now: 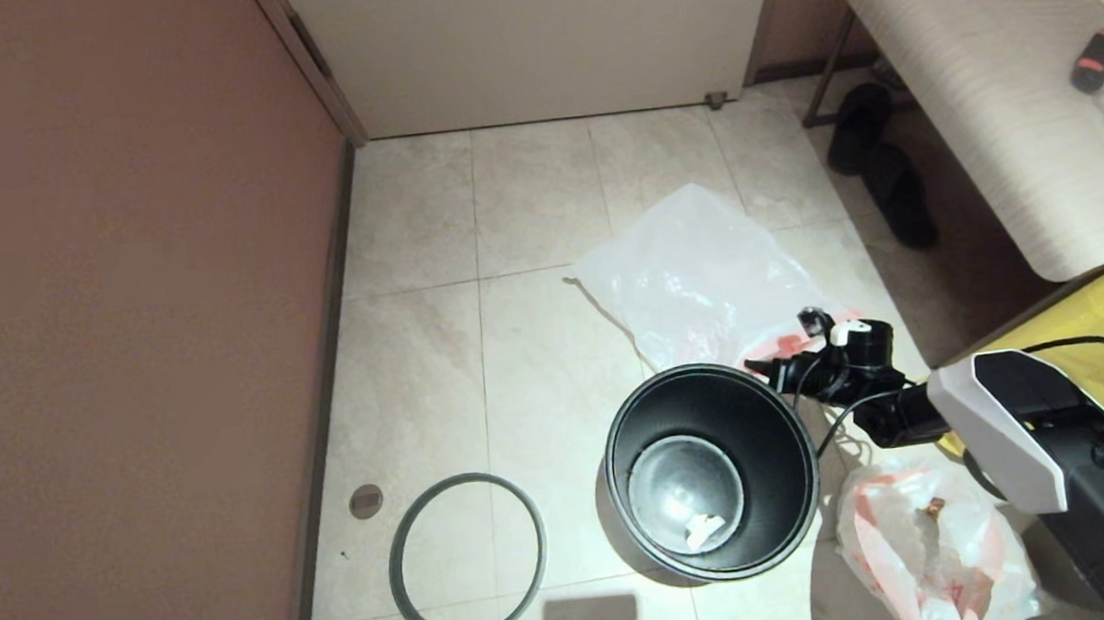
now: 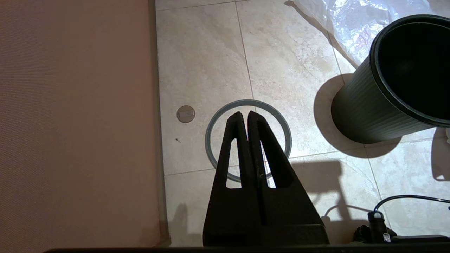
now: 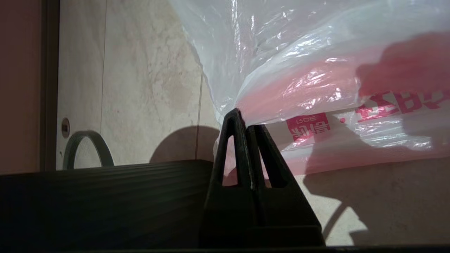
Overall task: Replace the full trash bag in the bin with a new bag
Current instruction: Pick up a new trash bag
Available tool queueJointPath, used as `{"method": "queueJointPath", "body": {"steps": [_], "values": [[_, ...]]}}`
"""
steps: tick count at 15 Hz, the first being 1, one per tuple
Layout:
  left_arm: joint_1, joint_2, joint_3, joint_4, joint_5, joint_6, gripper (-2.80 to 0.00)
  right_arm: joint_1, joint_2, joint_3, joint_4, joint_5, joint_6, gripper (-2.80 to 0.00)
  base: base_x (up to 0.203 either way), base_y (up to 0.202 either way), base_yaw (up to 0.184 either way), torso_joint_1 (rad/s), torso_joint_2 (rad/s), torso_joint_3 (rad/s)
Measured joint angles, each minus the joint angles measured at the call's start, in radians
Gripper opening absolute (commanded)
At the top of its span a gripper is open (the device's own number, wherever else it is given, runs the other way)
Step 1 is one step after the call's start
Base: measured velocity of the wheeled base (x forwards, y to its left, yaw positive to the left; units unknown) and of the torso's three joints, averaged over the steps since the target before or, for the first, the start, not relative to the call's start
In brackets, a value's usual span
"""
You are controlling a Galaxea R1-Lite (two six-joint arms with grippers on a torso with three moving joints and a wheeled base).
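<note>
Beside bin point(image 1: 711, 471): right gripper point(image 3: 245, 123) fingers pinched on new bag point(image 3: 316, 70) hem.

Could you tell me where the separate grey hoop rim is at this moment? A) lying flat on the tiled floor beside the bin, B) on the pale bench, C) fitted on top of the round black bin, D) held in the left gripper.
A: the grey hoop rim lies flat on the floor tiles, apart from the round black bin, whose top edge is bare.
</note>
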Motion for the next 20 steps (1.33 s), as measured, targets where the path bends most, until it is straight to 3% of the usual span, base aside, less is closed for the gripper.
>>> {"method": "queueJointPath", "body": {"steps": [8,13,20], "values": [[0.0,0.0,0.0,0.0,0.0,0.0,-2.8,-0.037,0.002,0.002,-0.035,0.005,0.003,-2.8,0.0,0.0,0.0,0.0,0.0,0.0],[0.0,0.0,0.0,0.0,0.0,0.0,-2.8,-0.106,-0.019,0.008,-0.05,-0.001,0.001,-2.8,0.0,0.0,0.0,0.0,0.0,0.0],[0.0,0.0,0.0,0.0,0.0,0.001,-2.8,-0.185,-0.184,0.125,-0.045,-0.006,0.023,-2.8,0.0,0.0,0.0,0.0,0.0,0.0]]}}
